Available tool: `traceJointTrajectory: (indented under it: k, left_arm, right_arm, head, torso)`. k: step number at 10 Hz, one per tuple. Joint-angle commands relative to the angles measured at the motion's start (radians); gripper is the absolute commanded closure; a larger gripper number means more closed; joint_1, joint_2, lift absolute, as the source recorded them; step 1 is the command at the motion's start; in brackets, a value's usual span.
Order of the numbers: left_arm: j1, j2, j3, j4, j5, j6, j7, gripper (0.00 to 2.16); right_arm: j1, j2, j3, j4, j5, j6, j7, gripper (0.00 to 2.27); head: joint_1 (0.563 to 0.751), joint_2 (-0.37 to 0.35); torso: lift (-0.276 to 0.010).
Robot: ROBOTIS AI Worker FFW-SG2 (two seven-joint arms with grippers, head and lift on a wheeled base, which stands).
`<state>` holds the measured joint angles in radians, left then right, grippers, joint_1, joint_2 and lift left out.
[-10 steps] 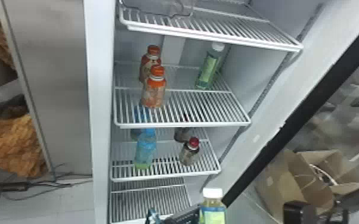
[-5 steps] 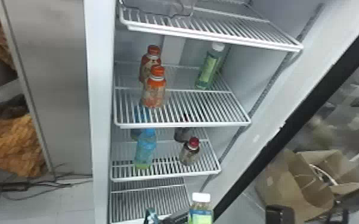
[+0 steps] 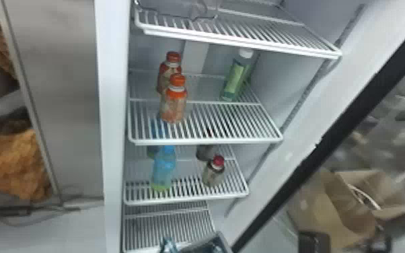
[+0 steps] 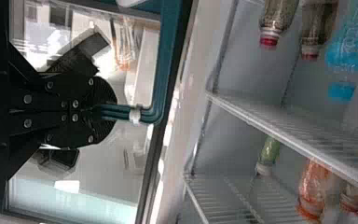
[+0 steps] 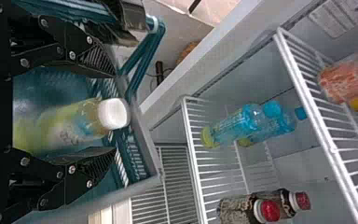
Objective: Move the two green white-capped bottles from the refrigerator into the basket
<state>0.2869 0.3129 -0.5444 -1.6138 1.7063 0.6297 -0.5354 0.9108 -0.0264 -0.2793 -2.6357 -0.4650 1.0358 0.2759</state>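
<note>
Right gripper (image 5: 114,112) spread around the white-capped bottle (image 5: 70,126), gone from the head view's lower centre. Cap points wrist-outward, long axis along the fingers.

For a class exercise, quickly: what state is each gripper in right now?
Left gripper: closed on the teal handle.
Right gripper: open, jaws apart on either side of a white-capped bottle in the basket.

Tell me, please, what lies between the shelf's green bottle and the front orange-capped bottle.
In the head view, a bare stretch of wire shelf lies between the green bottle and the front orange-capped bottle.
</note>
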Motion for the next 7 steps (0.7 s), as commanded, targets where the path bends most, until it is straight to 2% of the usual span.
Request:
traceJointTrajectory:
  k: [1,7]
  left_arm:
    - [0.0,0.0,0.0,0.0,-0.001,-0.001,0.002,1.22]
    - [-0.007,0.002,-0.004,0.0,-0.003,0.001,0.002,1.21]
  right_arm:
    - [0.005,0.0,0.0,-0.011,0.004,-0.01,0.0,0.55]
    - [-0.003,0.002,0.0,-0.051,0.104,-0.184,-0.009,0.52]
  head:
    - [0.695,-0.35]
    - [0.695,-0.35]
  torso:
    - [-0.004]
    - [-0.004]
